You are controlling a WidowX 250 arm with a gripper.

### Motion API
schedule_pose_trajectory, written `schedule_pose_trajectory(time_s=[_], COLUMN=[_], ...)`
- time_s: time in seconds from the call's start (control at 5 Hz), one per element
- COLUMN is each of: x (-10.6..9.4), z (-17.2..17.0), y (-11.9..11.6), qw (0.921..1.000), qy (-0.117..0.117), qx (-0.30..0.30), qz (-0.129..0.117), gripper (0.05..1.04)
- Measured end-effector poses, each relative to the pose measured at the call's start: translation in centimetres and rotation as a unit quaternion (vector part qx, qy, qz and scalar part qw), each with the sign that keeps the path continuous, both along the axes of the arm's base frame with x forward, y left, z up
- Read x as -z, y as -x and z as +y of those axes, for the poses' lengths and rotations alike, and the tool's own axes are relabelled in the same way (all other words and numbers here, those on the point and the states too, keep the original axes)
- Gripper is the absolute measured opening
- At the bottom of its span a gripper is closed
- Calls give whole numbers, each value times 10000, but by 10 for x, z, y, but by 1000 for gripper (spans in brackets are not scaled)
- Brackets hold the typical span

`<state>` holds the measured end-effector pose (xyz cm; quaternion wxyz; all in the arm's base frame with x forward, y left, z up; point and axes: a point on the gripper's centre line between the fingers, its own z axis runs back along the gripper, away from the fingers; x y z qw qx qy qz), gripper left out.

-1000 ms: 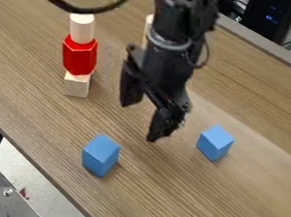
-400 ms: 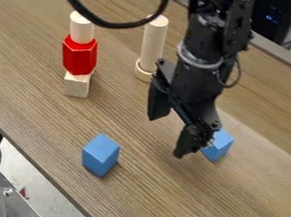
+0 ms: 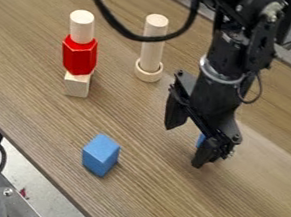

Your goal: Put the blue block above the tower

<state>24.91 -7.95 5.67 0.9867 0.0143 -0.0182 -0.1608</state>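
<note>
Plain blue block (image 3: 100, 155) on table (image 3: 156, 202)

My black arm (image 3: 232, 56) comes in from the top edge, right of the middle, and slants down to my claw (image 3: 182, 147). The claw points downward, its two fingers (image 3: 177, 112) spread apart with a gap between the tips. One finger sits higher and farther left in view, the other lower and to the right. A silvery ring (image 3: 218, 75) circles my wrist (image 3: 214, 92), and a thin dark cable (image 3: 258, 91) loops beside it.
</note>
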Motion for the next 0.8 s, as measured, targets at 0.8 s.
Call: schedule_pose_trajectory(time_s=[0.8], x=[14], z=[-14], y=[-49], qw=[9997], qy=[2], qx=[-261], qz=[-24], gripper=[958])
